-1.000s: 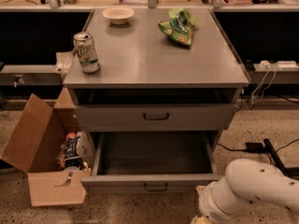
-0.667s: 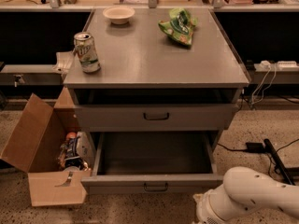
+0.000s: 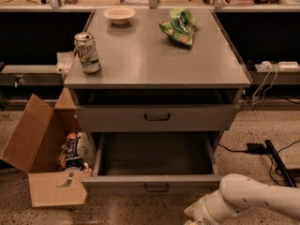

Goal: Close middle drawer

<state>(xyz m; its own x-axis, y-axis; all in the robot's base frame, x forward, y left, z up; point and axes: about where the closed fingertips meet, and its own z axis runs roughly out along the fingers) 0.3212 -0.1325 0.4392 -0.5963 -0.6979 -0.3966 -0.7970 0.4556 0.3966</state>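
Middle drawer [image 3: 153, 163] pulled far out beneath the taller-fronted grey drawer [image 3: 157, 117], dark bar handle [image 3: 156, 187] facing forward and untouched. Gripper [image 3: 193, 217] low at the bottom edge of the view, right of the handle and apart from the front panel (open or closed: cannot tell, mostly cut off). Nothing of the closing done; left to do, by this view: contact with the front panel and the full push inward.

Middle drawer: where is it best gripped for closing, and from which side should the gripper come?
Grip the dark bar handle at the centre of the low front panel of the middle drawer, coming from the front: the bar is horizontal and the tray stands pulled out. The gripper is low, right of the handle.
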